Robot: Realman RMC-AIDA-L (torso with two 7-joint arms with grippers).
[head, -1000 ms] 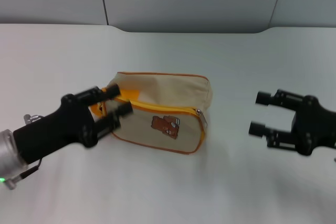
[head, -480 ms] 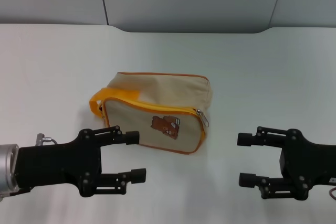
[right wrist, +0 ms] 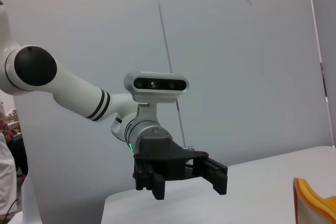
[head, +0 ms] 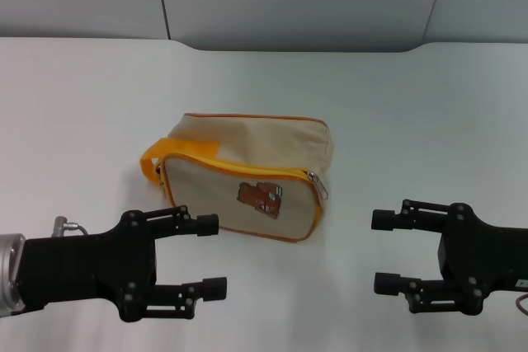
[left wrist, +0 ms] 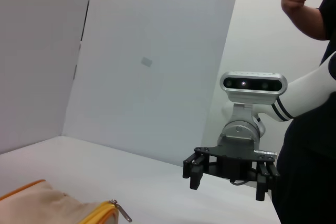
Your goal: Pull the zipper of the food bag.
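Nearest, the left gripper [head: 214, 255] hovers at the near left with jaws spread and nothing between them. The right gripper [head: 381, 251] mirrors it at the near right, also released. Farther back, between them, the food bag [head: 247, 173] lies on the white table [head: 412, 105], its zipper [head: 247, 170] closed, pull tab at the right end.

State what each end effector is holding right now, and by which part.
Nothing is held. The left end effector and right end effector are both open, apart from the food bag; its zipper is untouched.

Head camera looks down at food bag [head: 247, 175]; wrist cameras face each other.
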